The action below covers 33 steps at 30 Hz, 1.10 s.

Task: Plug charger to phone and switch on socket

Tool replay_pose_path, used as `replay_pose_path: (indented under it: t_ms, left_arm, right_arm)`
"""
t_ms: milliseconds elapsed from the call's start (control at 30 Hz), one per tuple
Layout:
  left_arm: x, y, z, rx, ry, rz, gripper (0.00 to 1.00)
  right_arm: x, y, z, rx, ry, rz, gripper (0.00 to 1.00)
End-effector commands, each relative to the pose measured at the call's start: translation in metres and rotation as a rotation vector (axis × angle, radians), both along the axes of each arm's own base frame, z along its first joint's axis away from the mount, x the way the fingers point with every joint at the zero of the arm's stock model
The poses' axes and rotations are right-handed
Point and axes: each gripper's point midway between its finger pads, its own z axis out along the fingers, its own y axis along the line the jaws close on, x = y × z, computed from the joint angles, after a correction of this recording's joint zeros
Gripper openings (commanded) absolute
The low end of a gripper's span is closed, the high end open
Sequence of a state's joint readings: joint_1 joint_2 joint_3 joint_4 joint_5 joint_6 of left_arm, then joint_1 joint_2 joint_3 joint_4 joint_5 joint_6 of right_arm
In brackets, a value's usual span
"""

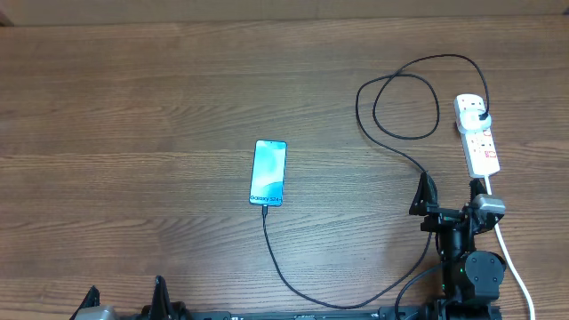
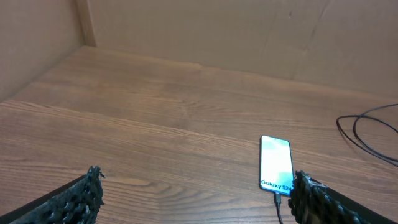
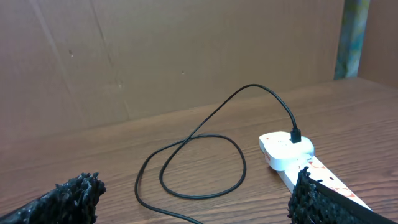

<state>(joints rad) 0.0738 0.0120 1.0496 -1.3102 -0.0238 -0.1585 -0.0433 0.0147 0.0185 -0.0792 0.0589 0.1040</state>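
Phone (image 1: 268, 172): flat, mid-table (image 1: 133, 133), charger (image 1: 265, 224) connector at its near edge; plug in socket (image 1: 477, 135), far right. Left fingers (image 2: 74, 199): wide, empty. Right fingers (image 3: 74, 196): wide, empty, near socket

Phone (image 1: 268, 172) flat, screen lit (Galaxy text); charger (image 1: 265, 227) connector at its near end, plug in white socket (image 1: 478, 138).

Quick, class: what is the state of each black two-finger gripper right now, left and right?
Left gripper: open, holding nothing.
Right gripper: open, holding nothing.
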Motion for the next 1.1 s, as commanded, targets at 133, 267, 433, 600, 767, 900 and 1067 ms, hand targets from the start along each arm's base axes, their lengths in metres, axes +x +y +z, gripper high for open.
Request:
replay_pose_path:
  t_ms: [133, 267, 433, 600, 767, 900, 1067]
  left_arm:
    - [-0.002, 0.002, 0.001, -0.010, -0.013, 0.016, 1.00]
    - [-0.001, 0.004, 0.002, 0.008, -0.015, -0.006, 0.99]
    - [0.017, -0.009, 0.011, 0.000, -0.070, -0.101, 1.00]
    - [0.060, -0.022, 0.005, 0.030, -0.123, -0.179, 1.00]
    - [0.102, -0.030, -0.035, 0.019, -0.095, -0.231, 1.00]
    - [0.124, -0.037, -0.063, 0.014, -0.083, -0.264, 1.00]
    - [0.147, -0.040, -0.086, 0.013, -0.113, -0.275, 1.00]
  right_arm:
    - [0.000, 0.001, -0.002, -0.008, -0.003, 0.005, 1.00]
    - [0.000, 0.001, -0.002, -0.008, -0.003, 0.004, 1.00]
    - [0.000, 0.001, -0.002, -0.008, -0.003, 0.004, 1.00]
    - [0.000, 0.001, -0.002, -0.008, -0.003, 0.004, 1.00]
    - [0.000, 0.001, -0.002, -0.008, -0.003, 0.004, 1.00]
    - [0.000, 0.001, -0.002, -0.008, -0.003, 0.004, 1.00]
    - [0.000, 0.001, -0.002, -0.008, -0.003, 0.004, 1.00]
